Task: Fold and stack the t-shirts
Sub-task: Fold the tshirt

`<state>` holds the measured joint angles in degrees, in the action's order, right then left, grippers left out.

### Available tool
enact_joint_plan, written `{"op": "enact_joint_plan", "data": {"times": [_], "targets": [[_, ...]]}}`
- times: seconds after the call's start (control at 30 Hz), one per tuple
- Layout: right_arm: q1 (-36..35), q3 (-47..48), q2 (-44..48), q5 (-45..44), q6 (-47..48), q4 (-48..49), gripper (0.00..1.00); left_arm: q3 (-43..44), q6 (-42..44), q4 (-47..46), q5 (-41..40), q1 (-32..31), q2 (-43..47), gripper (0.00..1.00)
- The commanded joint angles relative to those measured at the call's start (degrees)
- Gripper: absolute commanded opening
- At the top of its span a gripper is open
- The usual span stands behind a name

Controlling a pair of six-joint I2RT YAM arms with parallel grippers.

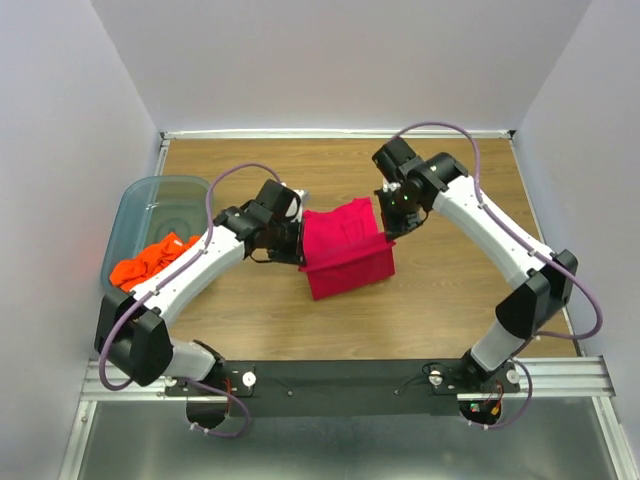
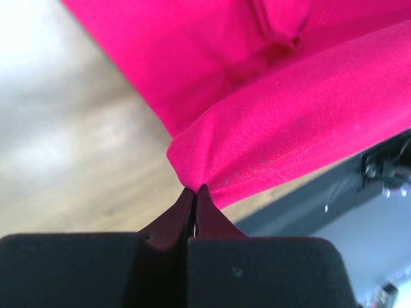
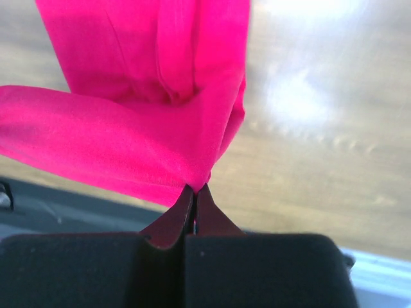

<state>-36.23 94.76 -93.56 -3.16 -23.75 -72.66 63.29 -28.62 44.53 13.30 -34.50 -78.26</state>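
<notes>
The left pincer [image 2: 194, 192] and right pincer [image 3: 196, 191] each pinch shut on a thin corner of the pink shirt [image 1: 348, 255], half-lifted over the desk [image 1: 450, 290], so uneven pull could slip a corner and skew the fold; the orange shirt [image 1: 150, 262] lies at the bin [image 1: 160, 192].

The pink shirt [image 1: 348, 250] is matt cloth, smooth, with a fine knit visible close up. The orange shirt [image 1: 145, 263] is matt cloth too. The bin [image 1: 130, 205] is translucent blue-grey plastic, faintly glossy. The table [image 1: 450, 290] shows wood grain, possibly laminate, with a soft sheen.
</notes>
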Motion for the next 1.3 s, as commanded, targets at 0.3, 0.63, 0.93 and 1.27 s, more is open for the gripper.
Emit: {"op": "enact_joint_plan", "data": {"times": [0.3,0.63,0.93,1.27], "targets": [[7.31,17.12,-13.57,-3.44,12.06,2.52,0.01,1.84,10.16,-5.42,0.15,10.15,-6.46,0.00],[8.28,20.82,-22.45,-4.31,14.60,7.97,0.01,3.77,11.04,-10.96,0.15,13.05,-14.98,0.00],[9.77,13.97,-25.00,-5.02,16.45,20.18,0.01,4.57,9.82,-17.72,-3.19,14.55,-20.52,0.00],[11.18,5.97,-27.29,-4.49,17.07,30.91,0.01,3.07,8.06,-22.82,-5.21,14.64,-23.60,0.00]]}}
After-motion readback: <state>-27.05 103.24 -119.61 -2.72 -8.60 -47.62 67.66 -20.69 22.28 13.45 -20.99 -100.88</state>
